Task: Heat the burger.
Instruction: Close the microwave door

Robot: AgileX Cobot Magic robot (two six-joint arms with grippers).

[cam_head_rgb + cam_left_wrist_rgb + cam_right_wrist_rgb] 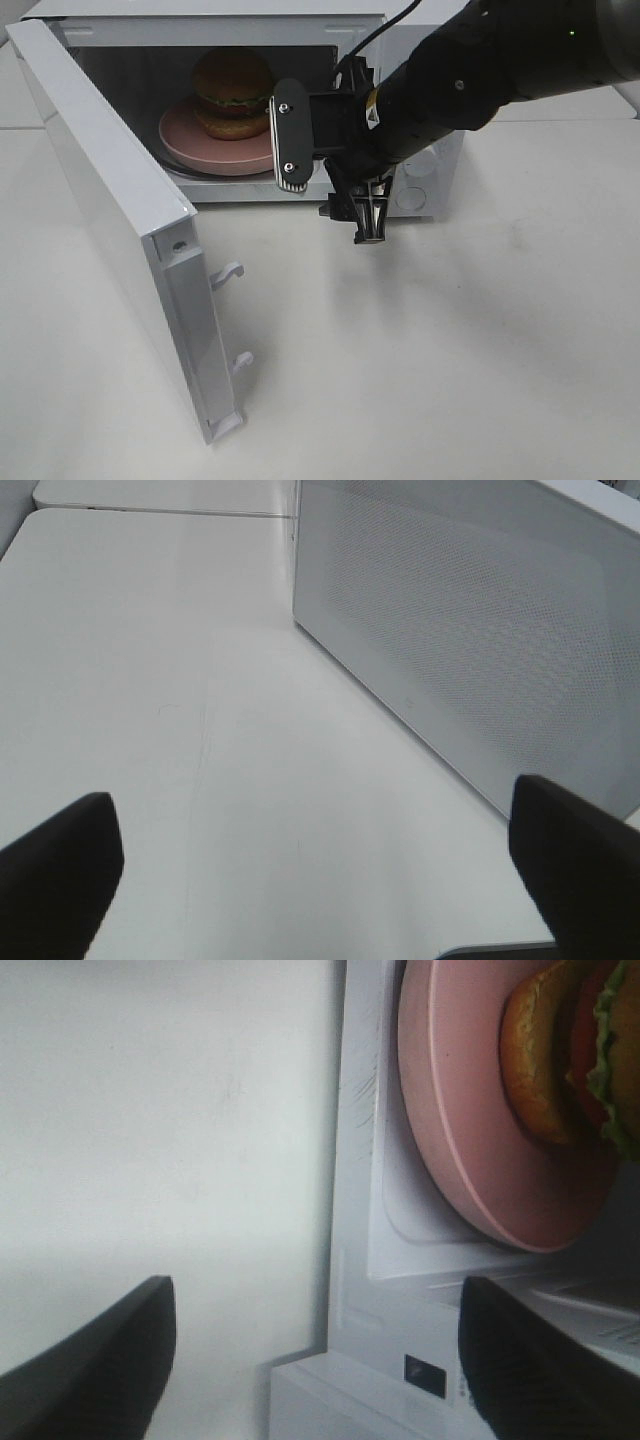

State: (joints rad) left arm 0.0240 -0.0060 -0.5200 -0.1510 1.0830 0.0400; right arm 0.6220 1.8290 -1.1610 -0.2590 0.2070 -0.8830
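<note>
The burger (232,92) stands on a round pink plate (195,148) inside the white microwave (425,175), whose door (110,200) is swung wide open to the left. My right gripper (330,178) hovers just in front of the microwave's opening, turned on its side, open and empty, apart from the plate. In the right wrist view the burger (560,1050) and plate (460,1160) lie beyond the open gripper (320,1360). My left gripper (315,880) is open and empty over bare table beside the microwave's perforated door. The left arm is outside the exterior high view.
The open door juts far forward over the table's left part, with two latch hooks (228,272) on its inner edge. The right arm (480,70) crosses in front of the microwave's control panel. A table seam (160,512) runs behind the microwave.
</note>
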